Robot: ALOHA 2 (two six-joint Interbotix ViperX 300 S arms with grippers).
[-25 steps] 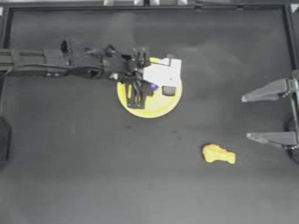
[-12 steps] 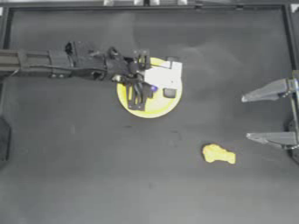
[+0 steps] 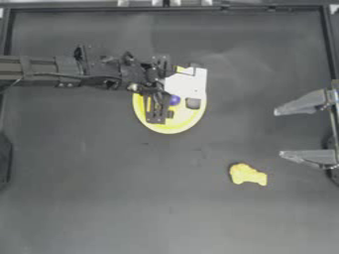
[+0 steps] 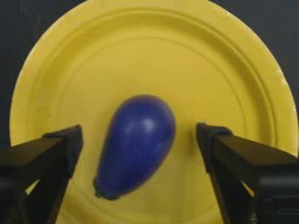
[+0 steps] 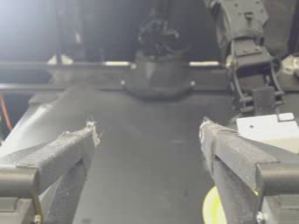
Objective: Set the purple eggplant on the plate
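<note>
Top view: left pincer (image 3: 157, 106) hangs over the plate (image 3: 173, 125) with the eggplant (image 3: 174, 99) on it; right pincer (image 3: 306, 130) sits parked wide apart at the right edge of the surface (image 3: 132, 198), a yellow piece (image 3: 247, 174) lying near it. Left wrist view: eggplant (image 4: 135, 145) lies on the plate (image 4: 70, 78), jaws apart on either side, not touching it, so placing looks done. Next move calls for a straight lift away without nudging it.

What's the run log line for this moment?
left gripper: open, over plate | purple eggplant: lying on plate, between jaws, untouched | right gripper: open, parked at right edge
</note>
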